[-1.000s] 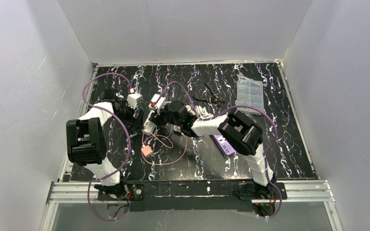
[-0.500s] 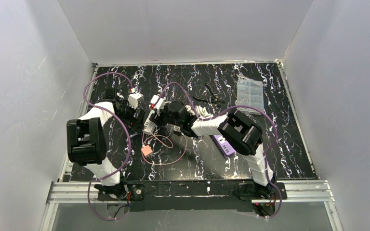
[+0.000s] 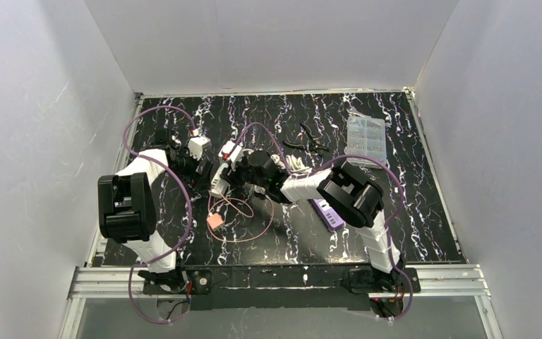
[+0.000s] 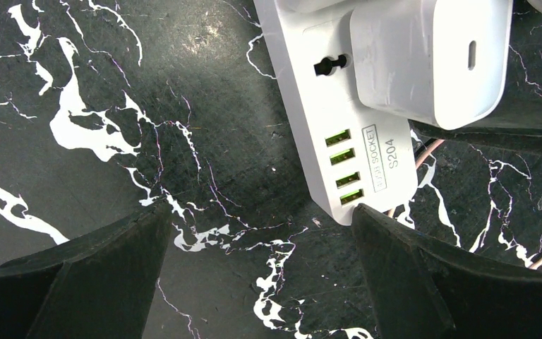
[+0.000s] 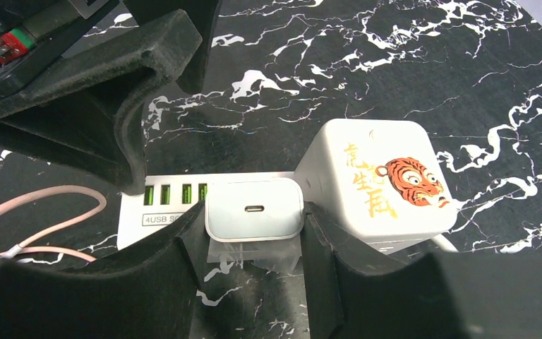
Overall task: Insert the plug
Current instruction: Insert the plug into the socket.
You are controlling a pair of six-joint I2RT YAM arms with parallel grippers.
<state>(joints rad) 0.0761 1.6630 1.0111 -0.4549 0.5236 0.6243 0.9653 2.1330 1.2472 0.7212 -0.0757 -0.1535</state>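
Observation:
A white power strip [image 4: 339,113] with green USB ports lies flat on the black marble table [image 4: 113,106]. The plug [image 5: 254,210], a white cube charger with a small port on its face, stands on the strip [image 5: 162,212]. My right gripper [image 5: 254,236] is shut on the plug, one finger on each side of it. My left gripper [image 4: 261,219] is open over bare table at the strip's USB end. Its right fingertip [image 4: 374,226] is next to the strip's corner. In the top view both grippers meet at the strip [image 3: 219,182].
A second white adaptor with a tiger print [image 5: 381,183] sits on the strip right beside the plug. A thin pink cable [image 3: 243,215] with a pink block [image 3: 214,221] lies nearer the bases. A purple bar [image 3: 327,212], black pliers [image 3: 307,145] and a clear box [image 3: 365,138] lie to the right.

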